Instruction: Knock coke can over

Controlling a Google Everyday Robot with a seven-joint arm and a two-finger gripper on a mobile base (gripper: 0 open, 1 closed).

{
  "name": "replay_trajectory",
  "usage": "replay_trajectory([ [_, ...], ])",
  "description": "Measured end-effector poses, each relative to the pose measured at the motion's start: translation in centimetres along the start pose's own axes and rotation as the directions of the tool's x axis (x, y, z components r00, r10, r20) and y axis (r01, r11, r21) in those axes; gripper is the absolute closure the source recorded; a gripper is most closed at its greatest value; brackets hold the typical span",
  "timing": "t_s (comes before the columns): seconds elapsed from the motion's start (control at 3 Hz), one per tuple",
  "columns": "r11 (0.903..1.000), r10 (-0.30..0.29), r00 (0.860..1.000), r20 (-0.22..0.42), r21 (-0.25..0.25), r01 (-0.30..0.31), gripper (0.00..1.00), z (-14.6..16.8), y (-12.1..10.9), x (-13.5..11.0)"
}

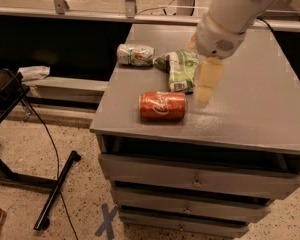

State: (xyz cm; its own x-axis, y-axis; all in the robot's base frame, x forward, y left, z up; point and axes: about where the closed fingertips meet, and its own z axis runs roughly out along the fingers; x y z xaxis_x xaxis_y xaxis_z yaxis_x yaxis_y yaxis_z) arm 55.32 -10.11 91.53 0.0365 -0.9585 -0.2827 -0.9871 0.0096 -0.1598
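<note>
The coke can is red-orange with white script. It lies on its side near the front left edge of the grey cabinet top. My gripper hangs from the white arm above the top, to the right of the can and a little behind it. It is not touching the can. Both pale yellowish fingers show, one partly hidden, blurred by motion.
A pale white-green can lies on its side at the back left of the top. A green and white chip bag lies just behind the coke can. The cabinet has drawers below. A black stand and cable are on the floor at left.
</note>
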Motion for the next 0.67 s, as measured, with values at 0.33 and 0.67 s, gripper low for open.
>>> replay_trajectory([
  [0.33,0.9905,0.096,0.995,0.014,0.098,-0.096,0.00,-5.0,-1.3,4.4],
  [0.67,0.9801,0.140,0.990,0.021,0.139,-0.141,0.00,-6.9,-2.0,5.7],
])
